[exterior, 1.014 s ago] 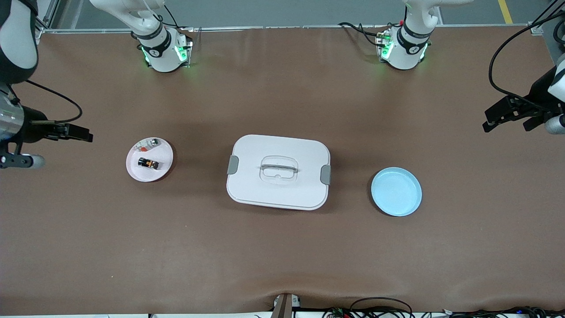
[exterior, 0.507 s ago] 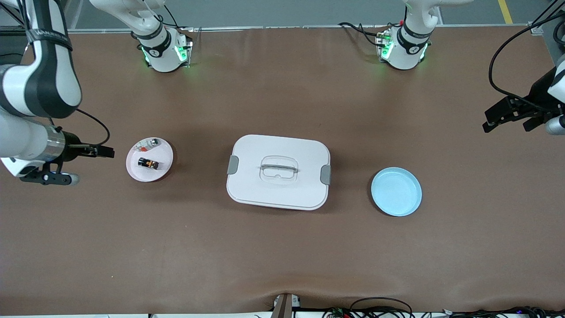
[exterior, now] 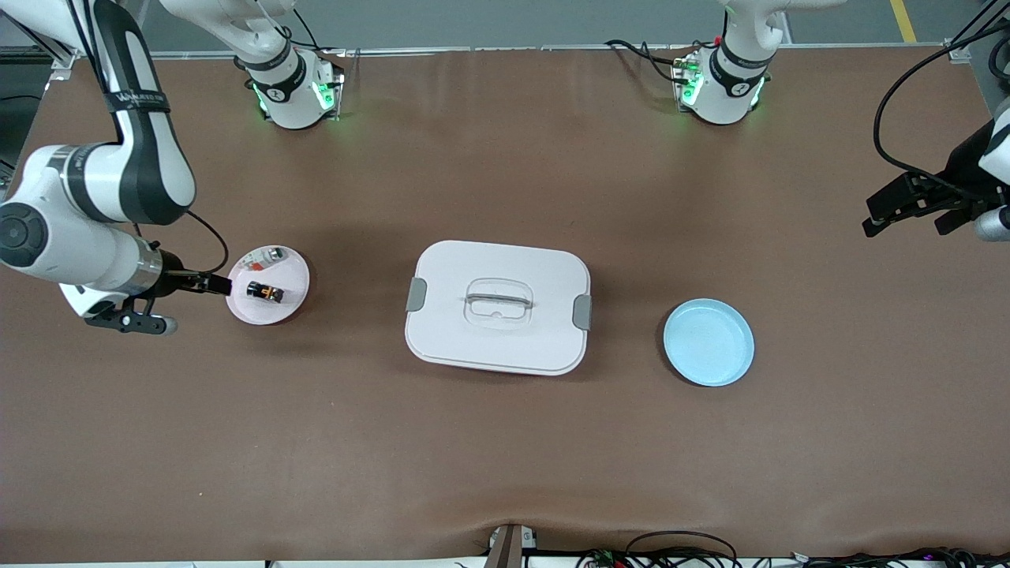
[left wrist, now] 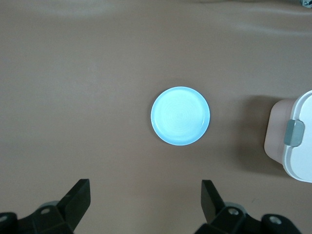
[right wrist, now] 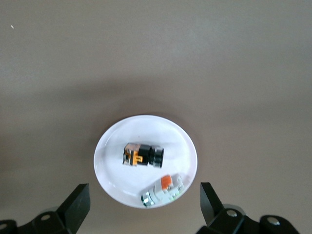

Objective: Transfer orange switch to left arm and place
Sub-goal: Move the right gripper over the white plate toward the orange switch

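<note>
Right gripper beside the switch plate

Mid-left in the front view, the orange switch (exterior: 265, 292) lies on the pink plate (exterior: 293, 272); the right gripper (exterior: 211, 283), jaws apart and empty, hangs at the plate's edge. The left gripper (exterior: 907, 207), also spread, waits at upper right.

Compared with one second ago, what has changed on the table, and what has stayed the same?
The right arm's tool has moved toward the pink plate and now hangs open at its rim, holding nothing. The orange switch and the white part still lie on that plate. The box, the blue plate and the waiting left tool, open too, did not move.
</note>
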### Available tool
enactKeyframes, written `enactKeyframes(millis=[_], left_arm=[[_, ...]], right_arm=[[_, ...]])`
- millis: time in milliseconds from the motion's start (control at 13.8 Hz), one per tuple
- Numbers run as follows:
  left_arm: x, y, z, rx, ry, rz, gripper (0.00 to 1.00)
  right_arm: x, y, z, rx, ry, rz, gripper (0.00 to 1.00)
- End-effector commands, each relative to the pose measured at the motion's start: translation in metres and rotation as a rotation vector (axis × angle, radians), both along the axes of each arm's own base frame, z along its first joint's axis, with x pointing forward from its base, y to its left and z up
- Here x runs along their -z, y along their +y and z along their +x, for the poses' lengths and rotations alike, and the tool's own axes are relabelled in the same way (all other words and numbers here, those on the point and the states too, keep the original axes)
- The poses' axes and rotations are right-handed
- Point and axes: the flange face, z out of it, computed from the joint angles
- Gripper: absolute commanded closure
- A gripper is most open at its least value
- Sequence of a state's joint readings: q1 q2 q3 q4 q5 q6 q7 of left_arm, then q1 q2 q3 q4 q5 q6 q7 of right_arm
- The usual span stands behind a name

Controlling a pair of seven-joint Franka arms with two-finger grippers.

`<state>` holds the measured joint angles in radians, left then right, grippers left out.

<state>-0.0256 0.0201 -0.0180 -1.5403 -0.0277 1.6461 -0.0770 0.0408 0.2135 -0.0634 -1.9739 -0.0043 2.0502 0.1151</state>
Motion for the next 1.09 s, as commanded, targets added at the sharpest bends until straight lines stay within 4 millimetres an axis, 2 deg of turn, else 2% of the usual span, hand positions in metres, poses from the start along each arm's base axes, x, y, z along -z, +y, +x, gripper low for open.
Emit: enactKeyframes(millis=[0, 145, 362, 579, 1014], left_arm=[[-0.003, 0.003, -0.001, 0.024, 0.006, 0.009, 0.0], [-0.003, 0.003, -0.001, 0.024, 0.005, 0.009, 0.0], [-0.003, 0.003, -0.001, 0.024, 0.006, 0.007, 0.0], [-0.004, 0.003, -0.001, 0.023, 0.003, 0.009, 0.0], [-0.004, 0.003, -0.001, 0.024, 0.003, 0.009, 0.0]], right_arm=[[0.003, 0.018, -0.014, -0.019, -0.039, -0.018, 0.0], [0.014, 0.018, -0.019, 0.014, -0.048, -0.023, 0.0], [0.044, 0.013, -0.033, 0.013, -0.095, -0.03, 0.0], [0.06, 0.006, -0.038, 0.025, -0.118, -0.03, 0.0], [0.099, 0.011, -0.055, 0.071, -0.146, -0.029, 0.0]])
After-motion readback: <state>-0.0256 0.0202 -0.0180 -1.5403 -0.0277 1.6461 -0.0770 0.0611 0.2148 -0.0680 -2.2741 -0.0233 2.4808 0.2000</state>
